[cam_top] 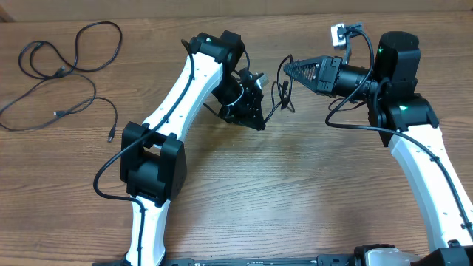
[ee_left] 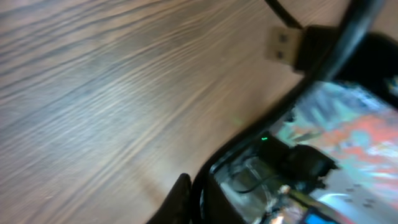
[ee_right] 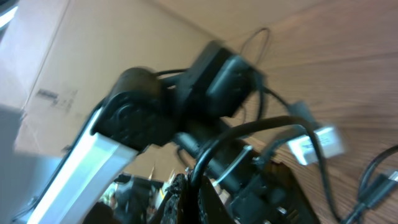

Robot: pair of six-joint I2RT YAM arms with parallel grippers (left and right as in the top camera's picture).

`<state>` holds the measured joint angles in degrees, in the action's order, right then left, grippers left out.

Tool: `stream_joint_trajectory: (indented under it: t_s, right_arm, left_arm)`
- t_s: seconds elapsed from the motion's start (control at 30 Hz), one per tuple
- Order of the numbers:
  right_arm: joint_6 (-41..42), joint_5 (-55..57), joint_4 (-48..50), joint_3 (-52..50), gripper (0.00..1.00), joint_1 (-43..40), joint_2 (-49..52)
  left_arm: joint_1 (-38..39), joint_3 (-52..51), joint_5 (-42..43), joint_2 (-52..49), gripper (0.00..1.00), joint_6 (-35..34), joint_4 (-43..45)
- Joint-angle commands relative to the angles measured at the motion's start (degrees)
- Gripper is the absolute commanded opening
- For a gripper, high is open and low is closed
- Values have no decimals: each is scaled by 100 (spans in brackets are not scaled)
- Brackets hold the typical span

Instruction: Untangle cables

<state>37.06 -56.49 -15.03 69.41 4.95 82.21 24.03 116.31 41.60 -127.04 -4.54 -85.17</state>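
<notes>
Right gripper (cam_top: 290, 70) is seemingly clamping a cable (cam_top: 280, 94) beside the left gripper (cam_top: 259, 123), which is nearly shut; more cables (cam_top: 59, 72) are lying far left.

The overhead camera looked straight down on the tabletop (cam_top: 295, 192), from far enough to hold both arms. The left wrist camera sat low beside the left arm (cam_top: 181, 92), very close to the wood and blurred. The right wrist camera faced that arm (ee_right: 134, 112) at close range, sharing it and the cables (ee_right: 261, 43) beside it (cam_top: 281, 96) with the overhead view.
</notes>
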Motion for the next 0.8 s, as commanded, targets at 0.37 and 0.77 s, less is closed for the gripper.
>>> stream_joint_trajectory:
  t_s: [0.37, 0.77]
  right_arm:
    - [-586, 5285, -3073, 72, 4, -824, -109]
    - [-560, 5676, -3281, 72, 5, -824, -109]
  left_arm:
    - [-490, 9, -2109, -17, 4, -780, -74]
    - [-1471, 20, -1596, 122, 4, -535, -824]
